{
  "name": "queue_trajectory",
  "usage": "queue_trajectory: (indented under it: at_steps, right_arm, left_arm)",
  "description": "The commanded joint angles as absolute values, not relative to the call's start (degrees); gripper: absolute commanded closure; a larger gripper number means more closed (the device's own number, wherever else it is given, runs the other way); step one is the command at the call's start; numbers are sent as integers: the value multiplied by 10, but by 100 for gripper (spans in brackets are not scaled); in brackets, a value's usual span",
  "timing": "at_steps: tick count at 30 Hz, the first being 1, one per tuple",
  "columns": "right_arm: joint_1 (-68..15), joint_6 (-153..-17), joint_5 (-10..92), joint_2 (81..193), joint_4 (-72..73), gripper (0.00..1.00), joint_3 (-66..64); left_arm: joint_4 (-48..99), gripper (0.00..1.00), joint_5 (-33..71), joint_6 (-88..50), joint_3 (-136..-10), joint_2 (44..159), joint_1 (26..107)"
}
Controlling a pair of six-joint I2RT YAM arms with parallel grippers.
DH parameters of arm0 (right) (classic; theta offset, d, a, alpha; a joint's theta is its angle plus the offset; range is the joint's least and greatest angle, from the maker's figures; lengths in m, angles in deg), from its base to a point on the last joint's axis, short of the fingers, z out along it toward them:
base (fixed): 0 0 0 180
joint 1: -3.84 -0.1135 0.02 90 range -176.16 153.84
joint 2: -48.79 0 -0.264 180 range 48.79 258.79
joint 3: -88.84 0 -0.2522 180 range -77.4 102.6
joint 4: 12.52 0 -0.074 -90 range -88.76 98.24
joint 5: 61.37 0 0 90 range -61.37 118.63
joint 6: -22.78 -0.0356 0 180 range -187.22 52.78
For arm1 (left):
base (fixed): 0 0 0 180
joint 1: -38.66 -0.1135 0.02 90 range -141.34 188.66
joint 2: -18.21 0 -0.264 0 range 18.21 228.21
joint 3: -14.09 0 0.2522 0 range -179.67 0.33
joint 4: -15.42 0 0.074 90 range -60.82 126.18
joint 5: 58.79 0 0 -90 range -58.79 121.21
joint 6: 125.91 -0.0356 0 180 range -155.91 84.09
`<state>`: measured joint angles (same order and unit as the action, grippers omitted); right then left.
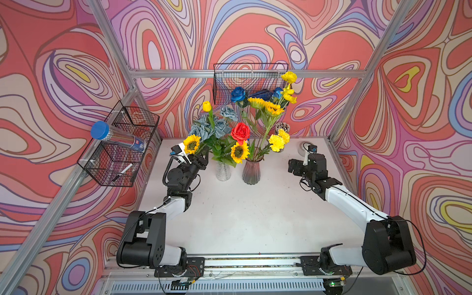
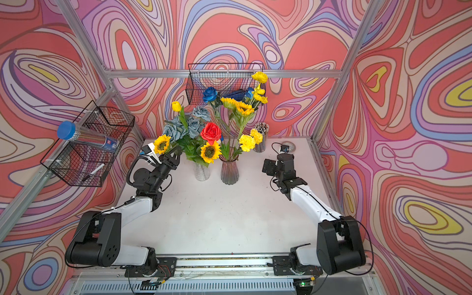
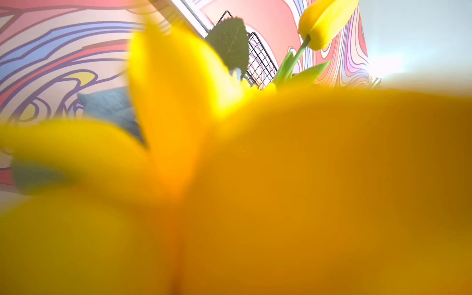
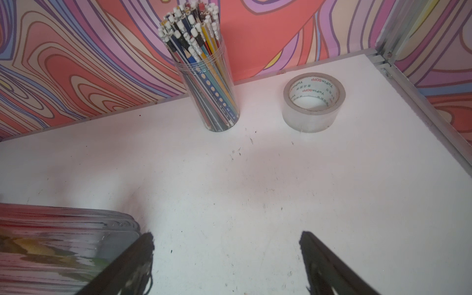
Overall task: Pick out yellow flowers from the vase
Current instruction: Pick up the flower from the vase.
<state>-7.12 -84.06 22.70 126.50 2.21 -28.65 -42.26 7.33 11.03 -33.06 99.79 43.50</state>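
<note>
Left jaws: at sunflower [image 1: 192, 143] stem, grip cannot be told (petals blind wrist camera) | right jaws: apart, empty, near tinted vase [image 1: 251, 173], presumably to steady it | yellow flowers [image 1: 276, 142]: both vases, counter [image 1: 255, 217] rear-centre.

swirled coral, lilac and blue wallpaper [image 1: 242, 30] covers all three walls, edged by an aluminium frame [image 1: 178, 73]. the scuffed white tabletop [image 1: 242, 217] is evenly lit. a black wire basket [image 1: 112, 163] hangs on the left wall, a second wire basket [image 1: 242, 76] on the back wall.
</note>
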Motion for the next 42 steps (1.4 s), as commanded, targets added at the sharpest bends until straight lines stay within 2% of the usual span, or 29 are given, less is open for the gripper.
queue_trajectory:
  at_steps: [1, 9, 14, 17, 28, 35, 42]
  right_arm:
    - [-74, -842, 231, 1268, 30, 8, -278]
    - [-74, -845, 232, 1275, 27, 8, -278]
    - [-74, -847, 236, 1281, 25, 8, -277]
    - [-75, -847, 236, 1281, 25, 8, -277]
    - [-74, -847, 234, 1279, 19, 7, -285]
    - [-74, -846, 234, 1279, 19, 7, -288]
    - [-74, -847, 234, 1275, 16, 7, -294]
  left_arm:
    - [-462, 67, 61, 130, -343, 1002, 436]
    - [-406, 79, 47, 112, -341, 960, 436]
    - [-368, 82, 44, 90, -330, 928, 436]
    - [-349, 88, 44, 80, -325, 910, 436]
    - [-232, 96, 47, 19, -338, 846, 436]
    - [-148, 97, 79, -36, -350, 807, 436]
    - [-85, 89, 91, -73, -377, 798, 436]
